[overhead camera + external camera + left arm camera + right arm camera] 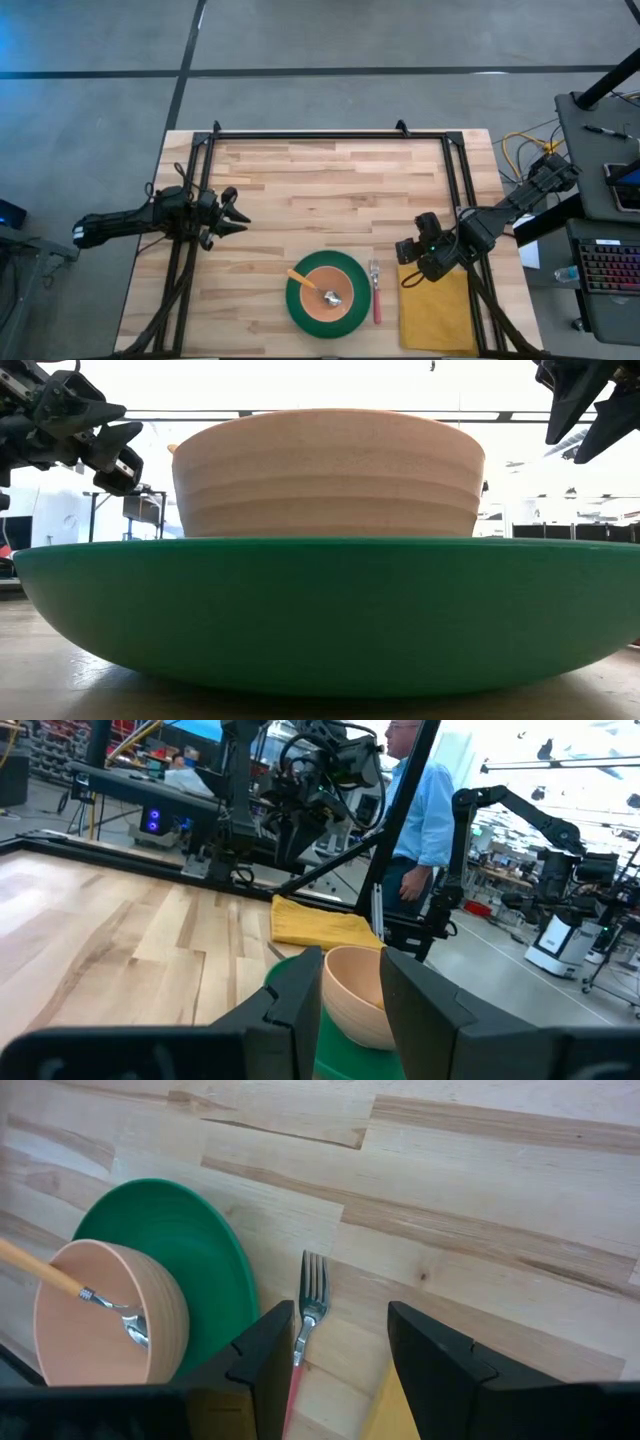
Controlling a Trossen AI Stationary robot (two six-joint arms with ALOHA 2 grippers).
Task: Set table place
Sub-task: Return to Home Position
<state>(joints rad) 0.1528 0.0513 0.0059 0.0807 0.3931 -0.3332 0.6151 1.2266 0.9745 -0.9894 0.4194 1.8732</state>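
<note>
A green plate (pixel 300 305) lies on the table near its near edge, with a peach bowl (pixel 330 290) standing in it. An orange-handled spoon (pixel 312 284) rests in the bowl, its handle leaning on the rim. A red-handled fork (pixel 376 292) lies flat right of the plate. A mustard napkin (pixel 438 315) lies flat right of the fork. My right gripper (pixel 408 264) hovers open over the napkin's far left corner, above the fork (pixel 309 1305). My left gripper (pixel 238 213) is open and empty at the table's left.
A black metal frame (pixel 330 135) runs along the table's far edge and down both sides. A person (pixel 420 810) stands beyond the table's right side. Bare planks (pixel 330 190) lie between the grippers and the far edge.
</note>
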